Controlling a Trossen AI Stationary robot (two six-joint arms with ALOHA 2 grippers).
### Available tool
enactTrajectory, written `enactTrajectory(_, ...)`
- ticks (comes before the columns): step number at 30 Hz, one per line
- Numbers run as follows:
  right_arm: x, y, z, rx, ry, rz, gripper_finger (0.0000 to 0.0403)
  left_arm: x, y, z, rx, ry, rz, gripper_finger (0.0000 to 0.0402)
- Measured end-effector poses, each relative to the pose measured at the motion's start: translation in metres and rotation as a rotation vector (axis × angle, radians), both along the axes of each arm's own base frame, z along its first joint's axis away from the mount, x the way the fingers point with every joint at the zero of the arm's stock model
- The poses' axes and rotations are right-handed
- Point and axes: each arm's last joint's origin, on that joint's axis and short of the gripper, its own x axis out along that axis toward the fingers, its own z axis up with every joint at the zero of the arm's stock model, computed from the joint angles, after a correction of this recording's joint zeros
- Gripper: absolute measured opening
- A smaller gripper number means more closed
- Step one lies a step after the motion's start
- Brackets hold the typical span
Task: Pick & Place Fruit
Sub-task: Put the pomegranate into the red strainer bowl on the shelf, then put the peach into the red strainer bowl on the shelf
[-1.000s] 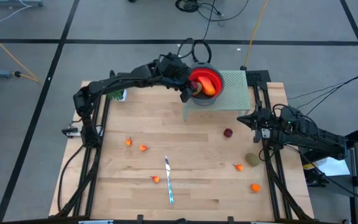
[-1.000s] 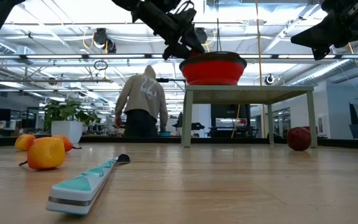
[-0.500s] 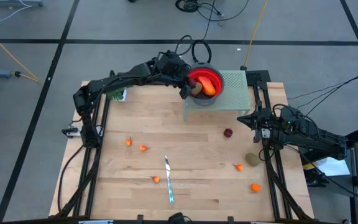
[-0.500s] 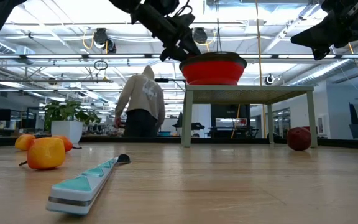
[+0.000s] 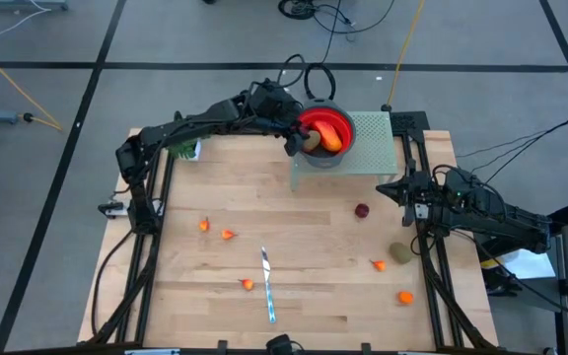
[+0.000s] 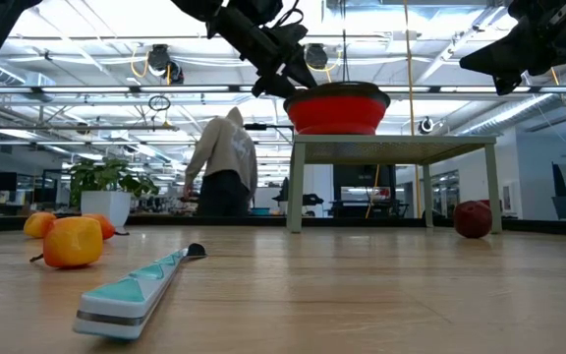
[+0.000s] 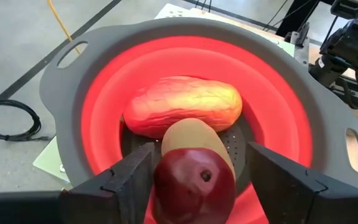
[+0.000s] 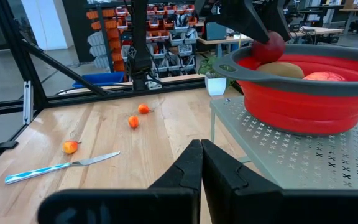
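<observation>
A red bowl with a grey rim (image 7: 73,93) stands on a small raised perforated stand (image 5: 371,138) at the table's far middle. In it lie a long orange-red piece (image 7: 185,109) and an olive-brown kiwi-like oval (image 7: 194,140). My left gripper (image 7: 197,183) hovers over the bowl's near-left rim, open, with a dark red ball (image 7: 194,186) between its fingers. On the table lie another dark red ball (image 5: 362,210), a kiwi-like oval (image 5: 400,253) and several small orange bits (image 5: 228,235). My right gripper (image 5: 388,187) waits shut at the right edge. My left gripper slants down over the bowl with the dark red ball's sides (image 7: 166,186) between its two fingers. A gap shows between the ball and one finger (image 7: 272,180). I cannot tell whether the other finger (image 7: 132,180) touches it. The ball is inside the bowl, in front of the kiwi-like oval.
A slim knife with a teal handle (image 5: 267,286) lies near the table's front middle. A potted green plant (image 5: 185,151) stands at the far left corner. Bare wood lies between the scattered fruit. In the low view, a person (image 6: 222,162) stands in the room behind.
My left gripper has opened a little over the bowl while keeping its place. My right arm has kept still.
</observation>
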Motion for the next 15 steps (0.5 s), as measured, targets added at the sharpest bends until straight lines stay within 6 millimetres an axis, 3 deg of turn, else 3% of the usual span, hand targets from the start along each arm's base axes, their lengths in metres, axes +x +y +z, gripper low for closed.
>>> enactTrajectory(8, 0.000, 0.000, 0.000, 0.000, 0.000, 0.000, 0.0000, -0.001, 0.001, 0.007, 0.051, -0.027, 0.007, 0.0270)
enactTrajectory(15, 0.000, 0.000, 0.000, 0.000, 0.000, 0.000, 0.0000, -0.030, -0.015, 0.053, 0.121, -0.112, 0.054, 0.0271)
